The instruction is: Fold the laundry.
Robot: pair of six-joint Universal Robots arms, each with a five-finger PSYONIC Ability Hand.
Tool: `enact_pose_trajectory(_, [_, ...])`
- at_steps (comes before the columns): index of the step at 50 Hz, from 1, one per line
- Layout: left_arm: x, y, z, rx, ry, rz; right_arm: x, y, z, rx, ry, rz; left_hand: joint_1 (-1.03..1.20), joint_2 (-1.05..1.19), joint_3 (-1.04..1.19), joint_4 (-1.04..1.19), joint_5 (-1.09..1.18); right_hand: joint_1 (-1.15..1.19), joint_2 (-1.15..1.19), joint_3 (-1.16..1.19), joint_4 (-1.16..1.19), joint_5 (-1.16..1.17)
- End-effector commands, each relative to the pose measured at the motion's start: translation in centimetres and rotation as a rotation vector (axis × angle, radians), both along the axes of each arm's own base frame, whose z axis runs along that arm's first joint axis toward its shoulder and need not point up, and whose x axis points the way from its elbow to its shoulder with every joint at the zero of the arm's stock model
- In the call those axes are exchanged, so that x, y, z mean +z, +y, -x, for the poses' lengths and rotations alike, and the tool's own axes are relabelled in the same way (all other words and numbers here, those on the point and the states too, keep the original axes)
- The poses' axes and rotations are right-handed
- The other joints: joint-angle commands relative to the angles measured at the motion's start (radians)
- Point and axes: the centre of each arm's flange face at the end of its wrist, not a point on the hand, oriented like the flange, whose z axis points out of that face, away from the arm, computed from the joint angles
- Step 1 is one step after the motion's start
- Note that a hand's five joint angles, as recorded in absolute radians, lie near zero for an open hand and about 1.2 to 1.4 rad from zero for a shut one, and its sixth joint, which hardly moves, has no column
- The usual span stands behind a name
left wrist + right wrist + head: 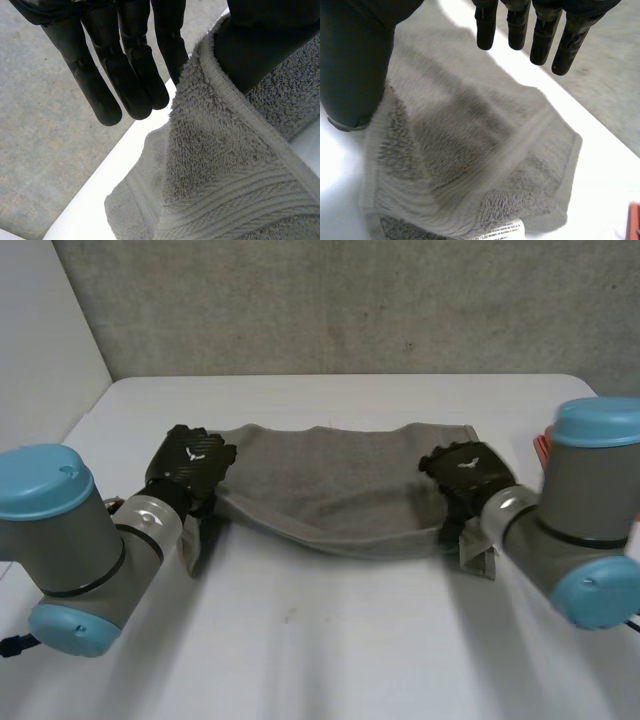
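Note:
A grey towel (330,490) stretches across the white table (320,640) between my two hands. My left hand (190,465) is at the towel's left end. Its own wrist view has the towel's hemmed edge (220,85) running up between the straight fingers (127,75) and the thumb (260,45), pinched there. My right hand (465,470) is at the towel's right end. Its fingers (520,25) are straight and spread away from the thumb (352,65), which rests against the towel (470,150). A white label (495,232) shows on that end's corner.
A red object (541,447) lies at the table's right edge beside my right arm, and a sliver of it (634,220) shows past the towel's corner. A grey wall (330,300) rises behind the table's far edge.

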Motion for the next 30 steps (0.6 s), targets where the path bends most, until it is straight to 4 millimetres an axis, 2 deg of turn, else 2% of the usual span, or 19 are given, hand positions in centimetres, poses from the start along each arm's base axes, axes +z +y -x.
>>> enact_pose_trajectory(1, [0.2,0.1,-0.3,0.007,0.008,-0.002,0.5,0.4,4.4,-0.16,-0.243,-0.182,0.255,0.201,0.204,0.194,0.247,0.022,-0.005,0.009,-0.011,-0.019])
enact_pose_trajectory(4, [-0.1,0.2,-0.4,0.008,0.003,-0.012,-0.5,1.0,5.9,-0.179,-0.254,-0.277,0.255,0.201,0.204,0.194,0.247,0.078,0.051,0.065,0.044,0.037])
enact_pose_trajectory(8, [-0.2,0.1,-0.4,0.012,0.002,-0.014,-1.0,1.6,7.3,-0.182,-0.253,-0.313,0.255,0.201,0.204,0.194,0.247,0.303,0.276,0.29,0.269,0.262])
enact_pose_trajectory(11, [-0.1,-0.4,-0.8,0.031,0.004,-0.008,-1.5,1.7,8.2,-0.176,-0.236,-0.329,0.255,0.201,0.204,0.194,0.247,0.36,0.333,0.347,0.326,0.319])
enact_pose_trajectory(17, [0.2,-1.3,-1.6,0.06,0.008,0.004,-2.4,2.6,8.3,-0.118,-0.176,-0.342,0.255,0.201,0.204,0.194,0.247,0.515,0.488,0.502,0.482,0.474])
enact_pose_trajectory(22, [0.4,-1.7,-1.8,0.069,0.01,0.013,-2.2,2.3,8.2,-0.103,-0.155,-0.301,0.255,0.201,0.204,0.194,0.247,0.501,0.474,0.488,0.467,0.46])
enact_pose_trajectory(26, [0.4,-2.0,-2.0,0.077,0.01,0.011,-2.6,1.3,7.9,-0.098,-0.156,-0.264,0.255,0.201,0.204,0.194,0.247,0.305,0.278,0.291,0.271,0.264])
enact_pose_trajectory(28, [0.3,-2.0,-2.0,0.075,0.01,0.01,-2.9,0.8,7.8,-0.098,-0.154,-0.257,0.255,0.201,0.204,0.194,0.247,0.29,0.263,0.276,0.256,0.249])
enact_pose_trajectory(30, [0.3,-1.9,-2.0,0.075,0.009,0.008,-3.1,0.6,7.0,-0.078,-0.149,-0.253,0.255,0.201,0.204,0.194,0.247,0.29,0.263,0.276,0.256,0.249])
